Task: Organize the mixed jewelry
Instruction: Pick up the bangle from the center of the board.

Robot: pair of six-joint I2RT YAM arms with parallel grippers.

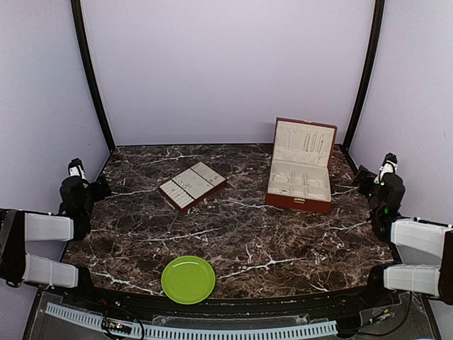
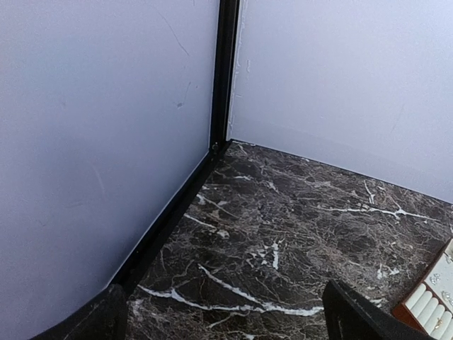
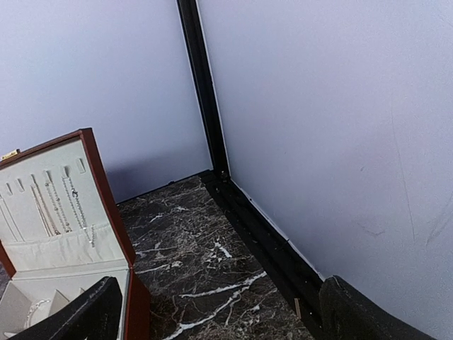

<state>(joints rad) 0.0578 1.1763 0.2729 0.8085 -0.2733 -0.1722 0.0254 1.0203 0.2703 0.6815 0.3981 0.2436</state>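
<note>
The left gripper (image 2: 226,329) and right gripper (image 3: 219,322) are both released, empty; the tiny jewelry (image 1: 185,184) at frame centre can easily slip from a pinch.

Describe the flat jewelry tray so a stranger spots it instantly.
On the dark marble table, look left of the open lidded box at the back right. The tray lies flat and askew, cream-lined, lidless, unlike the round green plate.

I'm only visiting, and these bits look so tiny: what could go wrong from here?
The silvery pieces on the flat tray are tiny and might easily be missed or dropped. The thin chains hanging inside the open box could snag or tangle when pulled.
</note>
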